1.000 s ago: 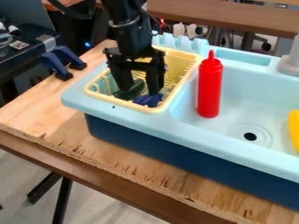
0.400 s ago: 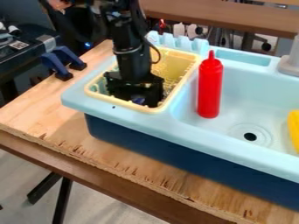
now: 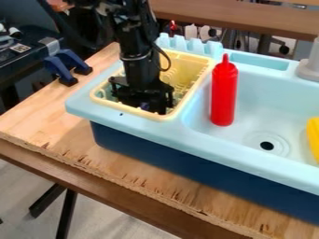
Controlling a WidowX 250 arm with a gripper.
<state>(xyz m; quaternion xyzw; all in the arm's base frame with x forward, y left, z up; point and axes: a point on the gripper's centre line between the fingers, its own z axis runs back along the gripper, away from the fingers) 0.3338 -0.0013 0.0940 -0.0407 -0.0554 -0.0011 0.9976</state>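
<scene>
The wooden worktop (image 3: 46, 123) carried a toy sink (image 3: 249, 172), whose broad, flat underside presumably kept it steady. The black arm (image 3: 138, 63) came down steeply from the upper left, an angle that would have let it get in over the walls. Beneath it, the yellow drying basket (image 3: 113, 105) sat at the sink's left end, its raised rim likely serving to stop small things sliding out. The red squeeze bottle (image 3: 224, 95) stood upright in the basin, nozzle up, just beside the basket; it limited room for a sideways swing to the right. A yellow object (image 3: 314, 135), cut off by the right edge, lay well apart and hindered nothing.

The black tool (image 3: 142, 96) hung low inside the basket; how far open it was, and whether it gripped anything, I could not tell. A small blue-purple object (image 3: 145, 106) lay in the basket right at the tool, mostly hidden by it. The basket walls hemmed both in.
</scene>
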